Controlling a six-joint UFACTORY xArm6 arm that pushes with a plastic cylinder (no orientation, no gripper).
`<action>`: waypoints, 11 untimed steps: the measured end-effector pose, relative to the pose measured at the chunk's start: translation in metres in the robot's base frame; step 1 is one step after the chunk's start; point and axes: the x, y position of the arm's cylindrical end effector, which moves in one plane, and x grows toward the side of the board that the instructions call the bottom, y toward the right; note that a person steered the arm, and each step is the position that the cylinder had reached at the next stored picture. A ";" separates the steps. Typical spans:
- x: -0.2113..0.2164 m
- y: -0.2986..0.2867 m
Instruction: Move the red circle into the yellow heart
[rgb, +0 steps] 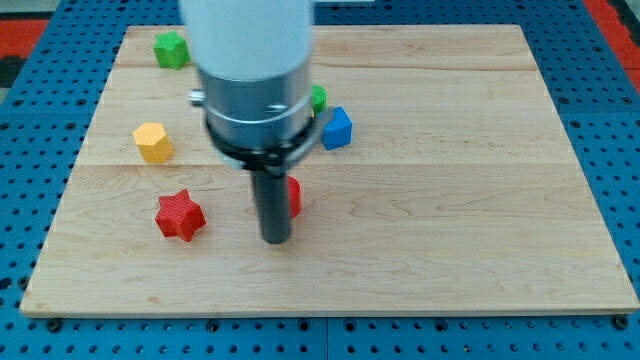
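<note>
My tip (275, 240) rests on the wooden board, just left of centre. A red block (294, 195), mostly hidden behind the rod so its shape is unclear, sits right behind and slightly to the right of the tip, touching or nearly touching the rod. No yellow heart can be made out; the only yellow block seen is a yellow hexagon-like block (153, 142) at the view's left. The arm's wide body covers the board's upper middle.
A red star (180, 215) lies left of the tip. A green star-like block (172, 48) sits at the top left. A blue block (337, 128) and a partly hidden green block (319, 98) sit right of the arm. The board's edge (320, 312) runs along the bottom.
</note>
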 end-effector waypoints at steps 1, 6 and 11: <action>-0.028 -0.009; -0.047 0.032; -0.080 0.042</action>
